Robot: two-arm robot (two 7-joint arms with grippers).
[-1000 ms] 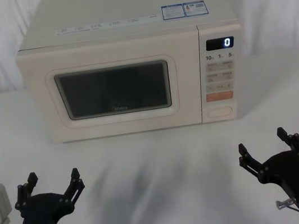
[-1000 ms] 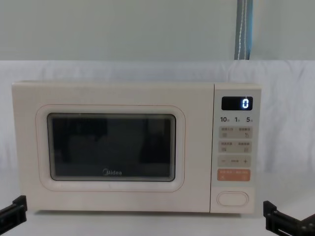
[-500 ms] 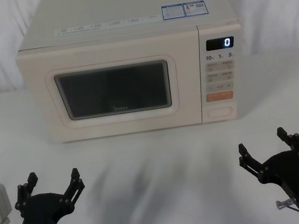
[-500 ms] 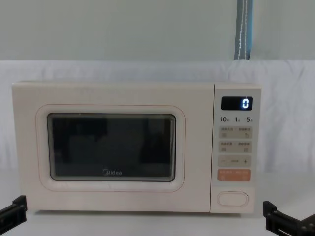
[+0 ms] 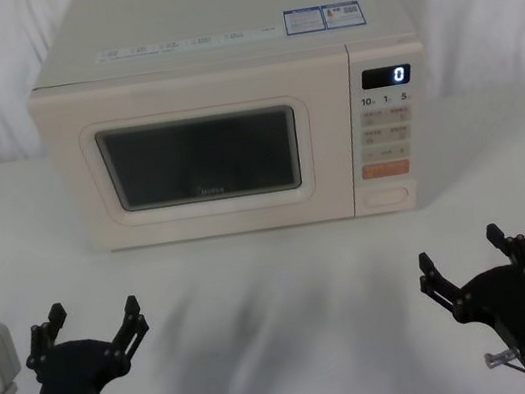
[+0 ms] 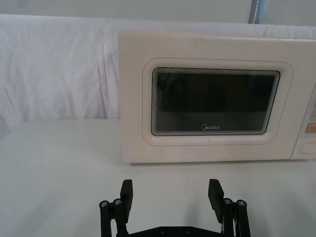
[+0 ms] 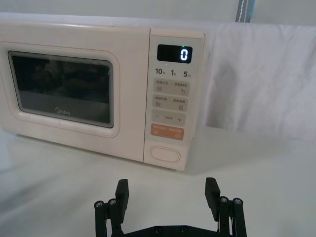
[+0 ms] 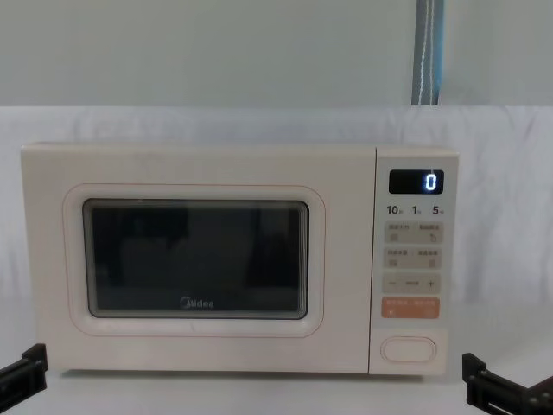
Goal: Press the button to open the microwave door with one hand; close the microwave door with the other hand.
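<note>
Item 1, left gripper (image 5: 91,322): at the near left corner of the surface (image 5: 280,304), jaws spread and empty, pointed toward the microwave door (image 5: 198,157); well apart from it, placed on the door's side, likely so it can push the door shut later. Item 2, right gripper (image 5: 470,260): at the near right corner, jaws spread and empty, roughly in line with the control panel; judged the better placed to press. Item 3, microwave (image 5: 228,102): toward the far edge of the surface, centred, front facing the robot; door closed flush. Item 4, button (image 5: 386,197): cream oval at the foot of the control panel, under the orange key (image 5: 385,169); untouched. Item 5, display (image 5: 385,76): at the panel's top, reads 0. Neither step is begun.
</note>
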